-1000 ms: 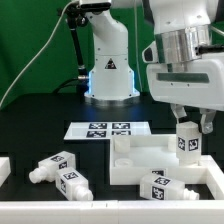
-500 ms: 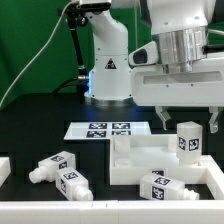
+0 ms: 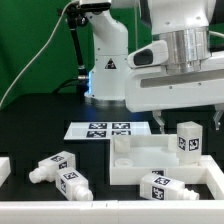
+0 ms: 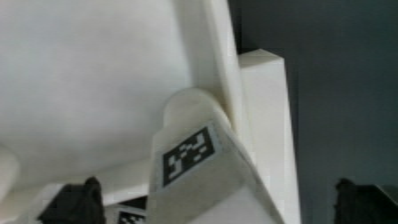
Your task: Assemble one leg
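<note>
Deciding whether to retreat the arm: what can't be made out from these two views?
- Exterior view: where the upright leg meets the white block is white on white and too small; peg seating cannot be told.
- Exterior view: a white object at the view's left edge is cut off; unidentifiable.
- Wrist view: close and blurred; the tag is unreadable and white surfaces merge.
</note>
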`<action>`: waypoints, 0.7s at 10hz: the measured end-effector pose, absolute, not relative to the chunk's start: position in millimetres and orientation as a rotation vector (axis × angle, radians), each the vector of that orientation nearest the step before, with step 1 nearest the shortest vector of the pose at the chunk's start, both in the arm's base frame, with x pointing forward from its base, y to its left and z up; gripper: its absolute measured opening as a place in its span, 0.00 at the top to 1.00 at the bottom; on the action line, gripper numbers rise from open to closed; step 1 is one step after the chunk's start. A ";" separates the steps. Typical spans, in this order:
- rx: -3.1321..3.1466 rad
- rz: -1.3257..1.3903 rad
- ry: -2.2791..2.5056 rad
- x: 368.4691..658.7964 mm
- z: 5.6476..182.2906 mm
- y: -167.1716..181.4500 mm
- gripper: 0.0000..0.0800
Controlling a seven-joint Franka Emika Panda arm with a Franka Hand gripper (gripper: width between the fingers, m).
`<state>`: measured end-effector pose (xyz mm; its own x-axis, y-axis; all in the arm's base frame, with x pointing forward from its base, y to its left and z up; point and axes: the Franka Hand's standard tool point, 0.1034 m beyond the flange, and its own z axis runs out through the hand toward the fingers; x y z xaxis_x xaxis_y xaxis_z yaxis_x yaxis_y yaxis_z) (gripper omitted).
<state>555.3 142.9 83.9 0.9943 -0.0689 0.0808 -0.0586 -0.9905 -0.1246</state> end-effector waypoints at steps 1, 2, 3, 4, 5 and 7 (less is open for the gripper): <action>-3.027 -0.135 -0.036 555.1 83.0 142.0 0.19; -3.030 -0.137 -0.119 554.9 82.1 140.6 0.19; -3.030 -0.147 -0.228 555.3 82.2 139.8 0.19; -3.031 -0.157 -0.361 555.4 82.2 139.6 0.19; -3.028 -0.159 -0.424 555.5 82.5 139.6 0.19; -3.029 -0.158 -0.422 555.5 82.6 139.5 0.23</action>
